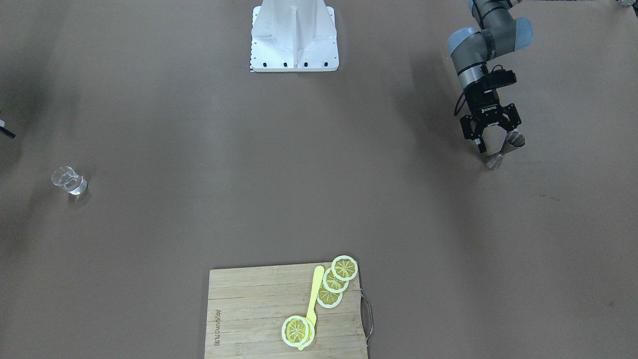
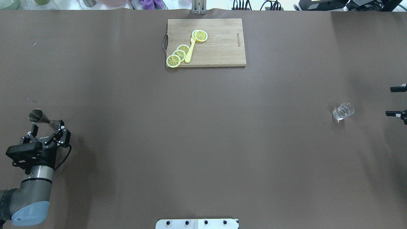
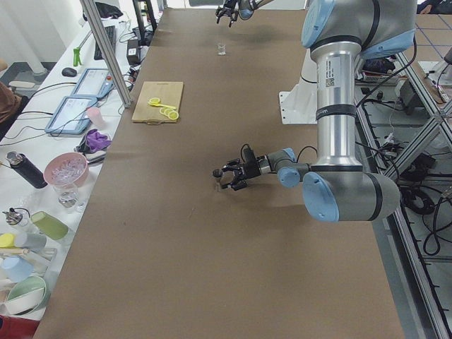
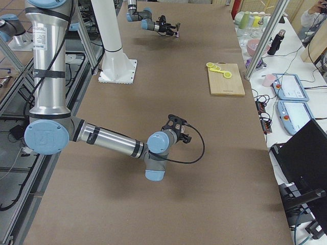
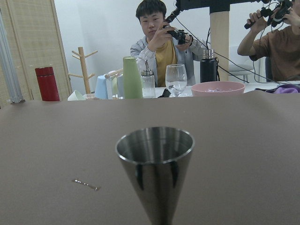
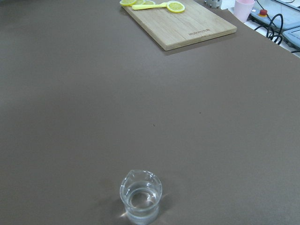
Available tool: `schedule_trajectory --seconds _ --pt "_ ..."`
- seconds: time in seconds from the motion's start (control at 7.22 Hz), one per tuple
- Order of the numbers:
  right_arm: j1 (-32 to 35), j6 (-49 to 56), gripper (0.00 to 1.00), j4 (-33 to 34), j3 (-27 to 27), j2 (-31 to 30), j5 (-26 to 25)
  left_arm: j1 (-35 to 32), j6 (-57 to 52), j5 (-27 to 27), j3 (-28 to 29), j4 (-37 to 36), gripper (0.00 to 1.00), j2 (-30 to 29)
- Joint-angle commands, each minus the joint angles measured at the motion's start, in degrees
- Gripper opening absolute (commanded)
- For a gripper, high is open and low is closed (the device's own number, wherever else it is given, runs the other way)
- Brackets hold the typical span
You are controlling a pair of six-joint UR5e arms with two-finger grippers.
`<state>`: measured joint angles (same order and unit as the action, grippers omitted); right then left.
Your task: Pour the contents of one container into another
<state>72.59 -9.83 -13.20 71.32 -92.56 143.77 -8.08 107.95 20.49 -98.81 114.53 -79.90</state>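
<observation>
Overhead view, far left, below mid-height: left gripper [image 2: 47, 125], fingers spread wide, nothing clamped. Steel jigger [image 2: 38, 116] stands upright on the table directly ahead of the fingertips, at or just inside the gap; contact cannot be made out. The left wrist view agrees: jigger dead centre, open mouth up, long axis vertical, so a level close at the waist looks the likely grasp.

Top centre: chopping board [image 2: 219, 47] with lemon slices [image 2: 178, 54], well apart from both containers.

Right, mid-height: small glass beaker [image 2: 342, 112], upright, clear liquid in the bottom.

Right edge: right gripper [image 2: 391, 101], fingers wide apart, empty; the beaker is near, to its left in frame.

Left arm is nearer the jigger, right arm nearer the beaker. The two containers are well apart.
</observation>
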Motion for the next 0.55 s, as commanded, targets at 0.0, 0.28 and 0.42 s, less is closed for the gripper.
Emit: schedule_trajectory --seconds 0.0,0.28,0.42 --pt "0.0 -1.3 1.0 -3.6 -0.3 -0.6 1.8 0.1 1.3 -2.7 1.0 0.0 0.89 -0.3" --pt "-0.1 -4.0 0.99 -8.3 -1.8 0.1 1.2 0.0 4.8 -4.6 5.0 0.0 0.89 -1.0" --pt "-0.1 -5.6 0.99 -11.4 -4.0 0.5 0.4 0.0 5.0 -4.7 5.3 0.0 0.89 -1.1"
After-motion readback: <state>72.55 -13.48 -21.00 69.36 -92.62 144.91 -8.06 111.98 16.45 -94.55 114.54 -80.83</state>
